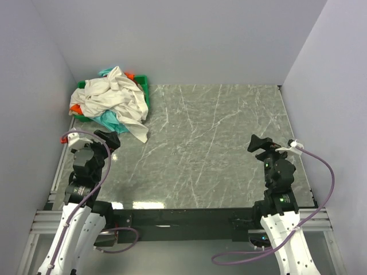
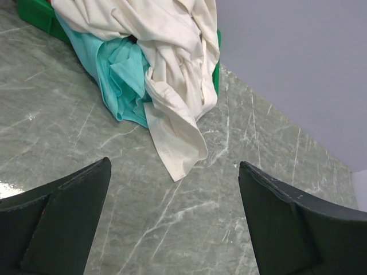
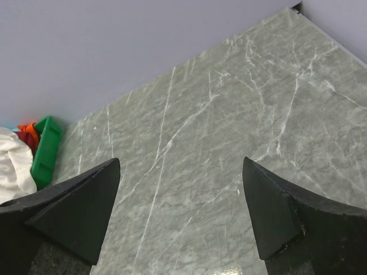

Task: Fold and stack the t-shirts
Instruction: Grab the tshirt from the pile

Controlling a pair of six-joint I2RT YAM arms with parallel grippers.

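A heap of t-shirts lies in and over a green bin (image 1: 144, 86) at the far left corner. The cream-white shirt (image 1: 117, 97) is on top and hangs onto the table; it also shows in the left wrist view (image 2: 172, 69). The teal shirt (image 1: 112, 121) peeks out below it, seen too in the left wrist view (image 2: 120, 74). Bits of orange (image 1: 131, 75) and dark red (image 3: 24, 137) cloth show at the bin. My left gripper (image 1: 108, 139) is open and empty, just short of the cream shirt's hanging tip (image 2: 180, 166). My right gripper (image 1: 262, 143) is open and empty over bare table.
The grey marble table (image 1: 212, 149) is walled at the back and both sides. The green bin's edge also shows in the right wrist view (image 3: 47, 150). A dark rail (image 1: 183, 216) runs along the near edge between the arm bases.
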